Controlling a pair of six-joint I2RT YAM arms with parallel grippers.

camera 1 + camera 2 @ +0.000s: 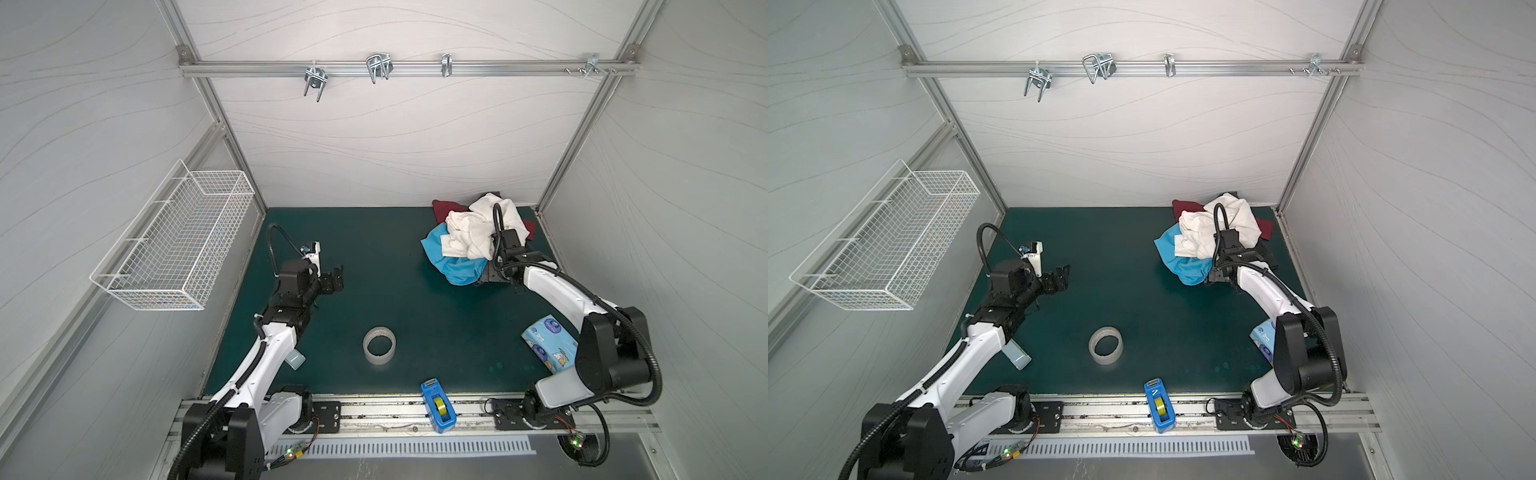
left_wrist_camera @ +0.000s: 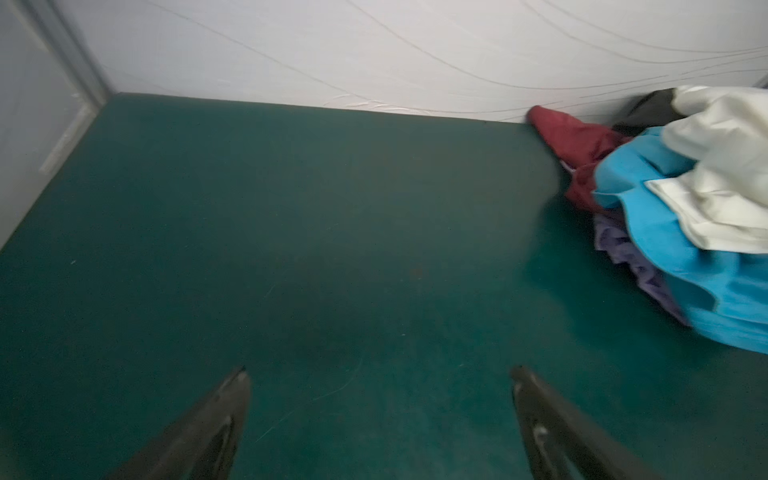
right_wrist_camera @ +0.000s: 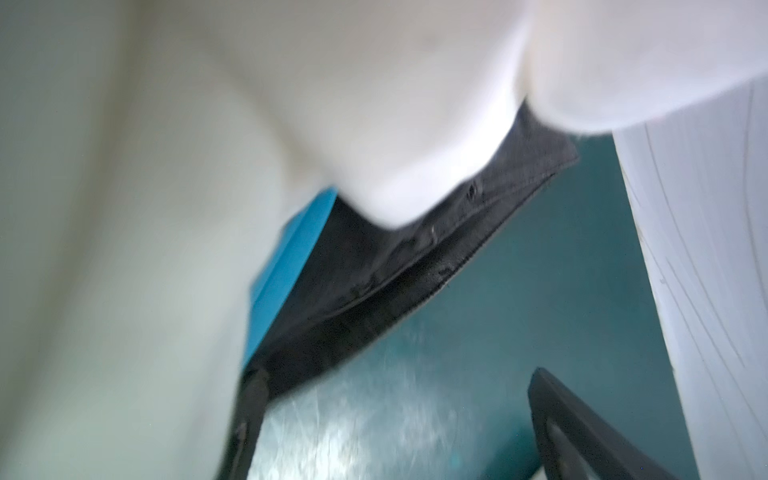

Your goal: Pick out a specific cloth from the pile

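Blue cloth [image 1: 455, 268] is lying at front edge of pile [image 1: 1204, 232], half under cream cloth [image 1: 469, 237], so R pincer [image 3: 399, 374] is sitting low just beside it, jaws wide, empty. L pincer [image 2: 379, 370] is hanging open, empty, well apart over bare surface [image 1: 374, 257].

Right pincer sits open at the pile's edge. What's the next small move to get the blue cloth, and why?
Probably slide the right pincer sideways toward the blue cloth before closing: its open jaws face the black-grey cloth, and the cream cloth covers the blue one's top.
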